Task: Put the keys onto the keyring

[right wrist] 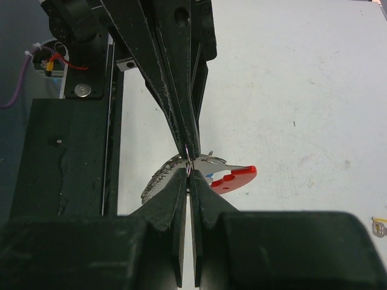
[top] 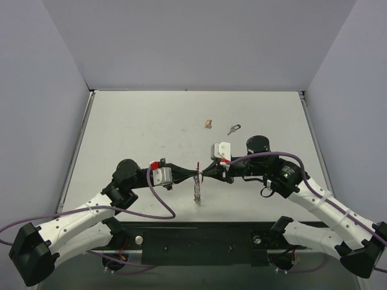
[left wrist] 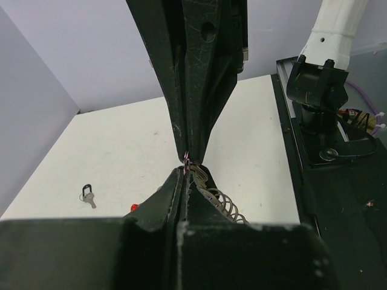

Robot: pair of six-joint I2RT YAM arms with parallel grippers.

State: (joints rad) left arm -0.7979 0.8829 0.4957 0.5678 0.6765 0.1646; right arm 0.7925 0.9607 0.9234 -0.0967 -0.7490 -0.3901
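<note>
White tabletop (top: 133, 133), left gripper (top: 194, 175) and right gripper (top: 204, 173) both pinched shut nose-to-nose on the keyring (top: 198, 190) hanging above it, keys (top: 233, 128) lying well behind, so any uneven tug probably slips that thin ring loose.

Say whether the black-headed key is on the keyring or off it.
Off. The small black-headed silver key lies loose on the pale table, well apart from the red-tagged metal keyring.

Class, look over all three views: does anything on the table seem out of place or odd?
No. A small yellow-headed key lies near the other loose key on the far half of the table; whether it belongs to the job cannot be told.
</note>
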